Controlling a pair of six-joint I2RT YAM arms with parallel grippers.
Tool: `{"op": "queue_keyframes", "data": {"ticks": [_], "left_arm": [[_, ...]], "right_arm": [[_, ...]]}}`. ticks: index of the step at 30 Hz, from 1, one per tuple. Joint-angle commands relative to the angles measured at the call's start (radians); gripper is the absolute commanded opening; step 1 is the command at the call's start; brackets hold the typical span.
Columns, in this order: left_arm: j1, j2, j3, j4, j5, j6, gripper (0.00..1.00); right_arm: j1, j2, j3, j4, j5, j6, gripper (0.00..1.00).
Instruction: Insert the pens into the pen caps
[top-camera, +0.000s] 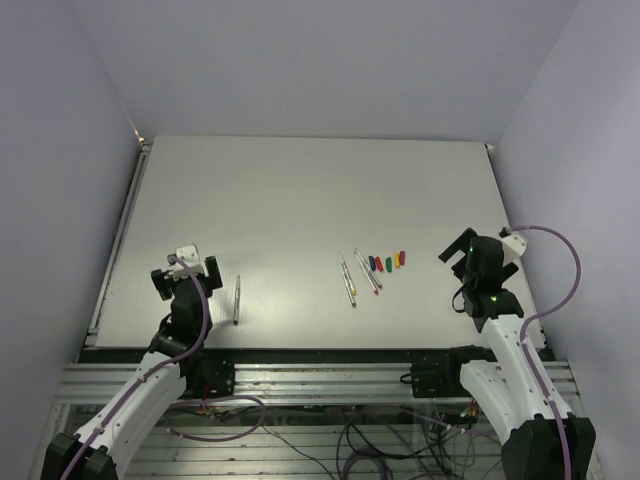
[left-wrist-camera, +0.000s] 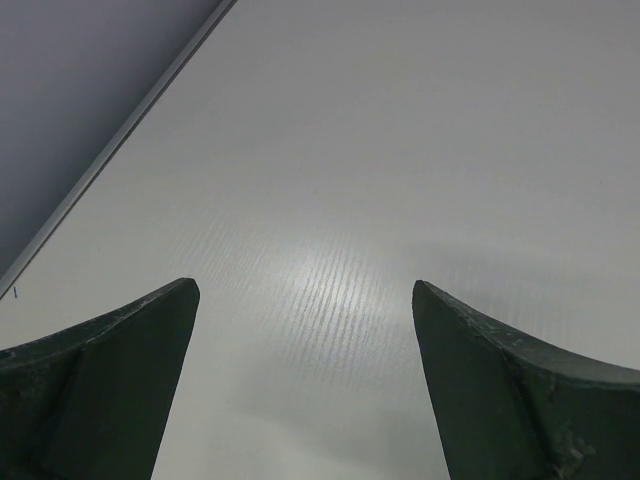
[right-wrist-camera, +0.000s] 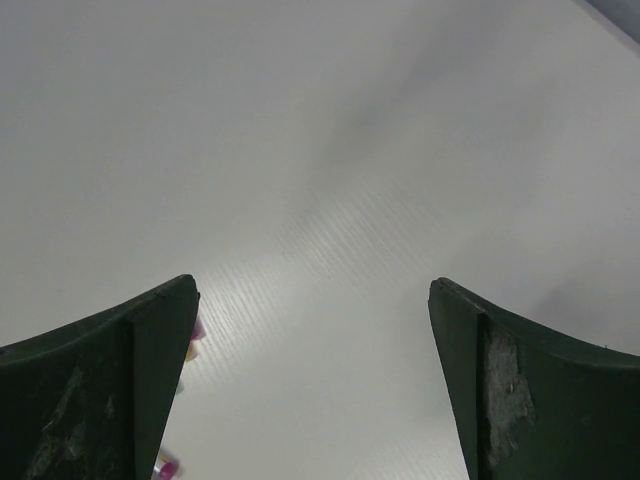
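Note:
Several thin pale pens (top-camera: 358, 275) lie side by side near the middle of the table, with a row of short coloured pen caps (top-camera: 387, 263) just to their right. One more pen (top-camera: 237, 298) lies alone to the right of my left gripper (top-camera: 186, 268). My left gripper (left-wrist-camera: 305, 290) is open and empty over bare table. My right gripper (top-camera: 462, 258) is open and empty to the right of the caps; in its wrist view (right-wrist-camera: 312, 285) small magenta and yellow bits of the caps (right-wrist-camera: 195, 332) peek out beside the left finger.
The white table (top-camera: 300, 200) is walled in by pale walls at the back and on both sides. A metal rail (top-camera: 300, 352) runs along the near edge by the arm bases. The table's left edge (left-wrist-camera: 110, 150) shows in the left wrist view.

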Motion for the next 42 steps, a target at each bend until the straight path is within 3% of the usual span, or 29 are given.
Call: {"op": "queue_keyframes", "data": {"ticks": [1,7,10,11,18,20,22,24,27,31,33,37,42], "left_arm": [[0.008,0.002,0.036,0.009,0.016,0.005,0.99],[0.008,-0.007,0.069,0.007,0.006,0.033,0.99],[0.008,0.042,0.238,-0.174,-0.082,-0.008,0.99],[0.004,0.062,0.266,-0.153,-0.071,0.059,0.99],[-0.003,0.123,0.316,-0.049,-0.037,0.037,0.99],[-0.003,0.116,0.31,-0.004,-0.131,-0.117,0.99],[-0.002,0.096,0.329,-0.06,-0.222,-0.303,0.99],[-0.003,0.071,0.369,-0.114,-0.17,-0.318,0.99],[-0.003,0.039,0.415,-0.173,-0.02,-0.199,0.99],[-0.003,0.024,0.416,-0.142,0.085,-0.188,0.99],[-0.003,0.021,0.412,-0.135,0.093,-0.215,0.94],[-0.003,0.039,0.421,-0.154,0.091,-0.231,0.93],[-0.003,0.175,0.541,-0.329,0.085,-0.283,0.94]], "right_arm": [[-0.002,0.017,0.009,-0.007,0.012,-0.034,1.0],[-0.002,-0.028,0.001,-0.014,-0.026,-0.035,1.0],[-0.002,-0.062,-0.007,0.002,-0.038,-0.048,1.0],[-0.002,-0.073,-0.009,0.008,-0.04,-0.054,1.0],[-0.003,-0.114,0.015,0.002,-0.066,-0.067,1.0],[-0.003,-0.126,0.024,-0.002,-0.066,-0.062,1.0],[-0.003,-0.143,0.032,-0.005,-0.068,-0.045,1.0],[-0.003,-0.159,0.037,0.004,-0.07,-0.024,1.0],[-0.004,-0.179,0.039,0.034,-0.078,-0.028,1.0],[-0.004,-0.179,0.042,0.045,-0.039,-0.032,1.0],[-0.004,-0.181,0.044,0.05,-0.034,-0.049,1.0],[-0.004,-0.199,0.056,0.066,-0.039,-0.101,1.0],[-0.004,-0.171,0.09,0.023,0.031,-0.059,1.0]]}}
